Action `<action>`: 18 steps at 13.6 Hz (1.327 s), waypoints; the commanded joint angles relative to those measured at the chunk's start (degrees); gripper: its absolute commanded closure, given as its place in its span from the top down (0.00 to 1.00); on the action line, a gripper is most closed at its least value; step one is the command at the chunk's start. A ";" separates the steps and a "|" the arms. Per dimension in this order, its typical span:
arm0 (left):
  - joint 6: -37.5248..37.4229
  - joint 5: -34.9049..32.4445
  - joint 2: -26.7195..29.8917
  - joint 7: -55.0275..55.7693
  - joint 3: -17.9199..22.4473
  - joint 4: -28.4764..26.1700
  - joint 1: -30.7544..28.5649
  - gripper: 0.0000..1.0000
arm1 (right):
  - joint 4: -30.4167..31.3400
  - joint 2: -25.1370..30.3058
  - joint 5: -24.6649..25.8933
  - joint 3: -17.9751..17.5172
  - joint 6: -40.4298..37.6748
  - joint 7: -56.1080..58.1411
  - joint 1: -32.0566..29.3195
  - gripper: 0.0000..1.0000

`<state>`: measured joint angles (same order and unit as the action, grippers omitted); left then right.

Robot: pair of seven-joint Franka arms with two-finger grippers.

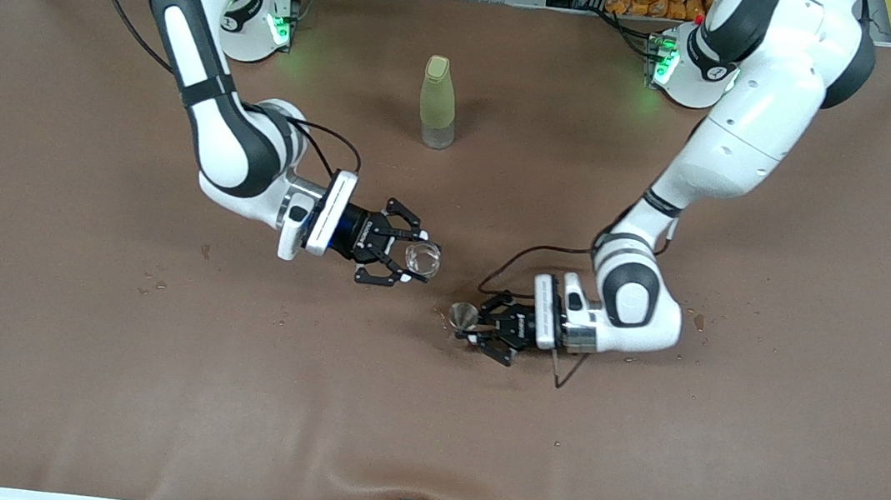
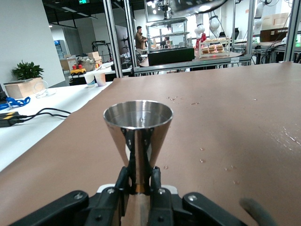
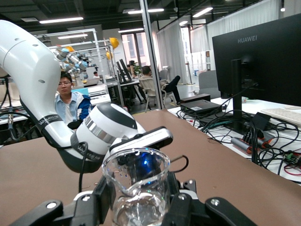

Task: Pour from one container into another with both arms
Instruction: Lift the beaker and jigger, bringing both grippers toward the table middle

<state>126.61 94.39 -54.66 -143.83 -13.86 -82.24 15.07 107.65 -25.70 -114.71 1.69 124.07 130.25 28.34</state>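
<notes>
My right gripper (image 1: 415, 260) is shut on a small clear glass beaker (image 1: 423, 257), held upright high above the middle of the table. In the right wrist view the beaker (image 3: 137, 183) sits between the black fingers (image 3: 104, 200), spout toward the camera, with drops on its wall. My left gripper (image 1: 472, 329) is shut on the narrow waist of a shiny steel double-cone measuring cup (image 1: 461, 316), low over the table beside the beaker. In the left wrist view the cup (image 2: 138, 125) stands upright, its open mouth up, pinched by the fingers (image 2: 123, 181).
A tall yellow-green bottle (image 1: 438, 102) with a clear base stands farther from the front camera, midway between the two arm bases. Small drops (image 1: 153, 285) dot the brown table cover (image 1: 62, 374). A black cable (image 1: 537, 252) loops by the left wrist.
</notes>
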 commanded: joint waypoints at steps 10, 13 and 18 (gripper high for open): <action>6.37 9.06 -0.97 -1.37 0.76 0.41 6.46 0.00 | 4.68 -0.57 3.79 -0.63 -9.45 -10.45 -3.90 0.24; 6.37 9.06 -0.97 -1.37 0.76 0.41 6.37 0.00 | 3.45 -1.81 3.79 -0.63 -10.17 -13.34 -3.82 0.24; 6.37 10.20 -0.97 -1.28 0.76 0.41 6.37 0.00 | 0.20 -5.40 3.62 -0.63 -10.43 -19.76 -3.20 0.24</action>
<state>132.47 102.43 -55.65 -143.91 -13.42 -82.28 20.92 110.88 -28.36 -111.52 1.32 114.25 113.16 25.27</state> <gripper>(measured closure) 0.789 0.502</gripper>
